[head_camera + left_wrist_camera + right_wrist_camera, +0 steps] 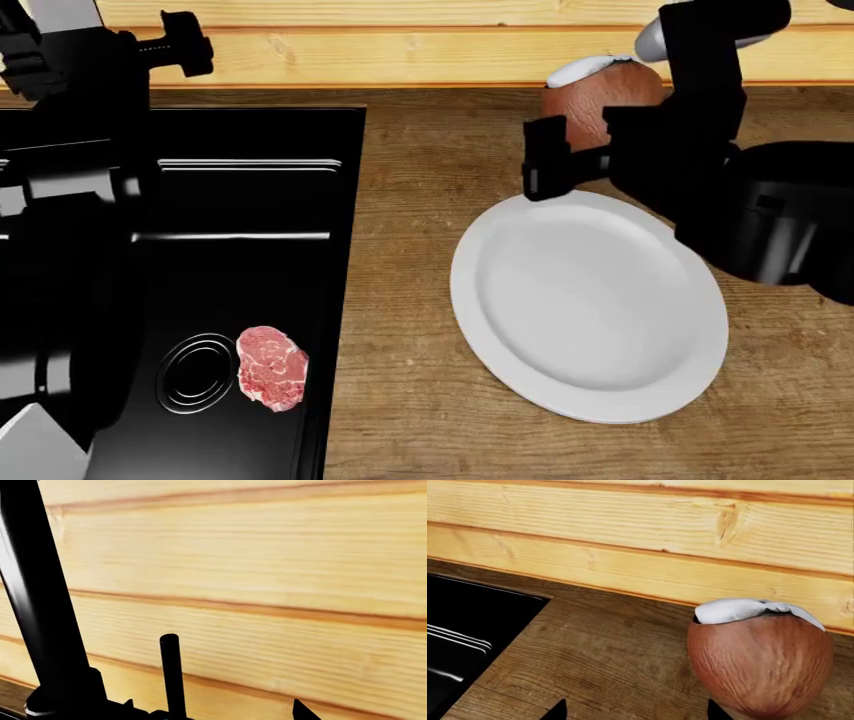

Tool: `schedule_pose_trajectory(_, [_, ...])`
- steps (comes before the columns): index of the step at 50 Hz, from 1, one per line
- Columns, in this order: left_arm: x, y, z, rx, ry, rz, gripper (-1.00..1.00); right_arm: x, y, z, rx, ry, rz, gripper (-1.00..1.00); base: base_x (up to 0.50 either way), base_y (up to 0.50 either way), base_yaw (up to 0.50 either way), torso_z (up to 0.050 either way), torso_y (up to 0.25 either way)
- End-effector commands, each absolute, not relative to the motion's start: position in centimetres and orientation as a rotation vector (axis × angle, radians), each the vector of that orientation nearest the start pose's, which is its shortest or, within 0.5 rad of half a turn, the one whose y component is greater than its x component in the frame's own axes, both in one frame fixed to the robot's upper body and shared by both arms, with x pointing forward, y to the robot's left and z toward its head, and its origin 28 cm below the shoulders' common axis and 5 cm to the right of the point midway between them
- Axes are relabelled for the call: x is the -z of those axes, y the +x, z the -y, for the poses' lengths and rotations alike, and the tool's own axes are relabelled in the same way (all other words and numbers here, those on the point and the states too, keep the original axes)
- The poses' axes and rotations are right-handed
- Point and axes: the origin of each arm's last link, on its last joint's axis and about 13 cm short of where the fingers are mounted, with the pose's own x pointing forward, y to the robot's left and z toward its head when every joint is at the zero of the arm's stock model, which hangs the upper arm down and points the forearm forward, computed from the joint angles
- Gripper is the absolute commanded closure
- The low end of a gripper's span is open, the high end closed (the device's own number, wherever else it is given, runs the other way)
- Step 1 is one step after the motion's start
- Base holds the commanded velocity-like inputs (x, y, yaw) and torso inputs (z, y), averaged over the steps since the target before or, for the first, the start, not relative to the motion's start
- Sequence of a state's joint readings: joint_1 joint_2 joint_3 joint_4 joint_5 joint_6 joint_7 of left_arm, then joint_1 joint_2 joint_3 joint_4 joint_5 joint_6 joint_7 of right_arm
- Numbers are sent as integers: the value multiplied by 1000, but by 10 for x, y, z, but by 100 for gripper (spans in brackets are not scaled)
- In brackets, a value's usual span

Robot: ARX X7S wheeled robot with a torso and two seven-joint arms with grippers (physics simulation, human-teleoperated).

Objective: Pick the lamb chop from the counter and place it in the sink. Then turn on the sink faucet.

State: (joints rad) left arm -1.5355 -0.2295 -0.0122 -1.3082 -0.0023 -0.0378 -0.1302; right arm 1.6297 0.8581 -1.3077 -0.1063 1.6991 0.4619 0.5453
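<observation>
Meat first: the lamb chop lies flat in the sink, just beside a ringed drain. Left gripper sits spread apart at the sink faucet, holding nothing. Right gripper hangs parted and empty near the coconut.

All three views are evenly and brightly lit, and the wrist views are rendered slightly soft, with some blur and edge distortion. Pale streaks of glare are seen on the glossy sink. Only a faint shadow is cast beneath the plate.
</observation>
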Motion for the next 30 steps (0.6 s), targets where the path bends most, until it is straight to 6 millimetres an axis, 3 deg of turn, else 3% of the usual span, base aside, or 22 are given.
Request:
schedule_pose_trajectory(1, [-271, 432, -304, -331, -3, 185, -100, -298, 291, 132, -300, -64, -168, -100, 0, 0, 0, 0, 0])
schedule_pose_trajectory(17, [-277, 431, -307, -338, -19, 198, -100, -304, 290, 129, -304, -63, -160, -100, 0, 0, 0, 0, 0])
schedule_pose_trajectory(26, [-279, 432, -304, -318, -19, 210, -100, -303, 291, 130, -302, -64, -164, -100, 0, 0, 0, 0, -237])
schedule_pose_trajectory(30, [-277, 432, -303, -310, -14, 214, -100, -302, 292, 130, -302, -65, -168, -100, 0, 0, 0, 0, 0])
